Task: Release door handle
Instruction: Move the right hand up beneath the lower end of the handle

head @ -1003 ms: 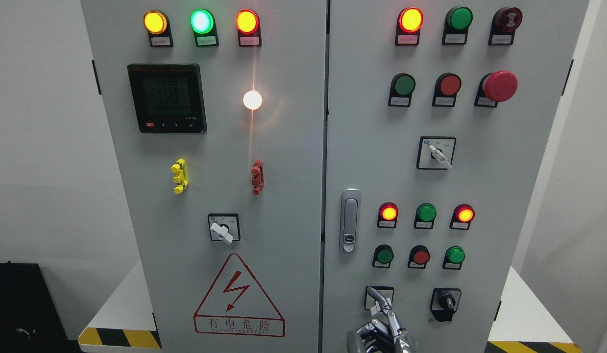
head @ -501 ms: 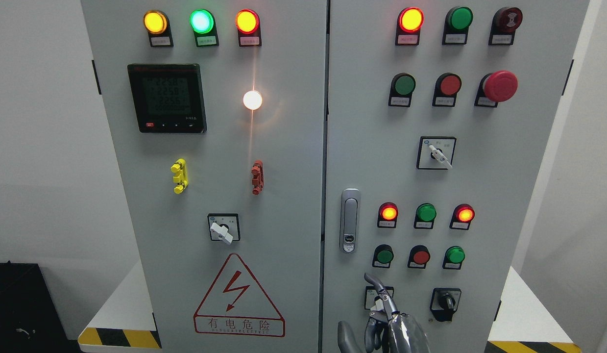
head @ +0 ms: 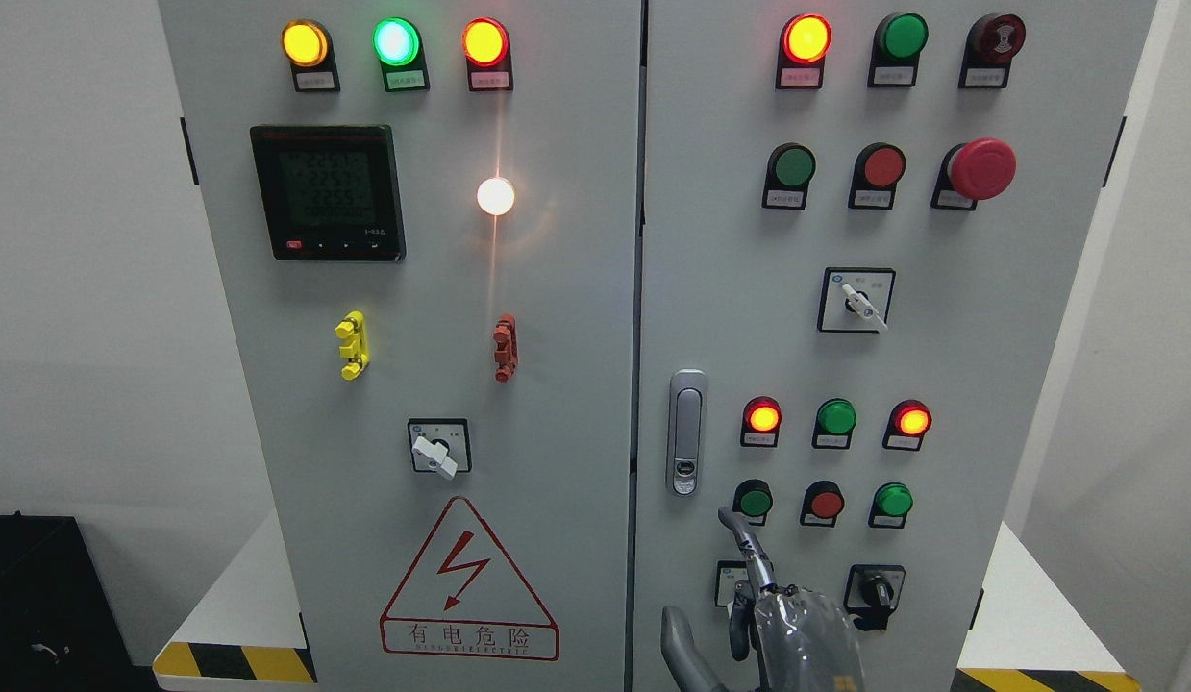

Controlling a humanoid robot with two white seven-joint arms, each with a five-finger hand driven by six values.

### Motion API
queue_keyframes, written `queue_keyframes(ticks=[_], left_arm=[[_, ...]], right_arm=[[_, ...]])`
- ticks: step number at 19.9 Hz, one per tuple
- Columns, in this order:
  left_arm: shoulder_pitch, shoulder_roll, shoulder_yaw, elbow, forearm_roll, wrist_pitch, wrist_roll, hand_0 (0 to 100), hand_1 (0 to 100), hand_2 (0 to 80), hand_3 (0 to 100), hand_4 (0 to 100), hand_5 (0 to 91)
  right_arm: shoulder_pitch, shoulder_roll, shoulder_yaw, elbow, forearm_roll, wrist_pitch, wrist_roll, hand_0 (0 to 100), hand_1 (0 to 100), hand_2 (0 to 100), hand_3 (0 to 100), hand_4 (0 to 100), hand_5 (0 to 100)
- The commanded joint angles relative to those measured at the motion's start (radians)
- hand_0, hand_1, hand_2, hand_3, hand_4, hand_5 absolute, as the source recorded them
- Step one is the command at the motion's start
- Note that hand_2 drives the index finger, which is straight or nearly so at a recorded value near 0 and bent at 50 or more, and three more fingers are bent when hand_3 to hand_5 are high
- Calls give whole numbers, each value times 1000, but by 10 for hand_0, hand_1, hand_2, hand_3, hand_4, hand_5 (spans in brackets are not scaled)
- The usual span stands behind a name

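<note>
Electrical cabinet [head: 557, 288]: grey, two doors, fills most of the head view; stands on a white base with yellow-and-black hazard stripes [head: 235, 661] at the lower corners.

Left door [head: 557, 404]: carries a black digital meter [head: 327, 192] with lit green digits; three lit lamps along the top, amber, green and amber-red; one bright white lamp [head: 495, 196] below them; a red triangular lightning warning sign [head: 468, 581] with Chinese characters; a white-knobbed rotary switch [head: 438, 447]; a yellow clip [head: 352, 345] and a red clip [head: 505, 348].

Right door [head: 941, 365]: top row of one lit red lamp, a green button and a dark buzzer; below, a green button, a red button and a red mushroom emergency stop [head: 980, 168]; a selector switch [head: 856, 300] with white lever; lower rows of lit and unlit red and green indicators; a black-knobbed selector [head: 875, 591] near the bottom.

Right hand [head: 768, 615]: silver and grey, enters at the bottom edge right of centre, in front of the lower right door. One finger [head: 744, 543] is extended upward toward the panel, the rest loosely relaxed; it grasps nothing.

Door handle [head: 687, 432]: silver, vertical, recessed, with a keyhole at its lower end; sits at the left edge of the right door, above and left of the hand, clearly apart from it.

Black box [head: 37, 596]: lower left corner, against the white wall.
</note>
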Motion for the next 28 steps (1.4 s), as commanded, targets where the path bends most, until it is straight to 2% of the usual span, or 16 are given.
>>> queue_keyframes(ticks=[1, 4, 9, 14, 20, 28], left_arm=[[17, 0, 0, 0, 0, 0, 0, 120, 556, 0, 0, 0, 0], [17, 0, 0, 0, 0, 0, 0, 120, 556, 0, 0, 0, 0], [17, 0, 0, 0, 0, 0, 0, 120, 556, 0, 0, 0, 0], [17, -1, 0, 0, 0, 0, 0, 120, 556, 0, 0, 0, 0], [17, 0, 0, 0, 0, 0, 0, 120, 556, 0, 0, 0, 0], [17, 0, 0, 1, -1, 0, 0, 120, 556, 0, 0, 0, 0]], right_arm=[[-33, -6, -3, 104, 147, -11, -9, 437, 225, 111, 1000, 1000, 1000], [-33, -26, -4, 114, 209, -42, -24, 432, 214, 102, 1000, 1000, 1000], [-58, -63, -6, 114, 269, -42, -24, 426, 205, 81, 1000, 1000, 1000], [-91, -66, -30, 127, 330, -34, -23, 421, 199, 74, 1000, 1000, 1000], [-99, -60, -30, 133, 404, -34, -23, 416, 198, 69, 1000, 1000, 1000], [-105, -61, -30, 144, 413, -29, -21, 412, 197, 67, 1000, 1000, 1000]])
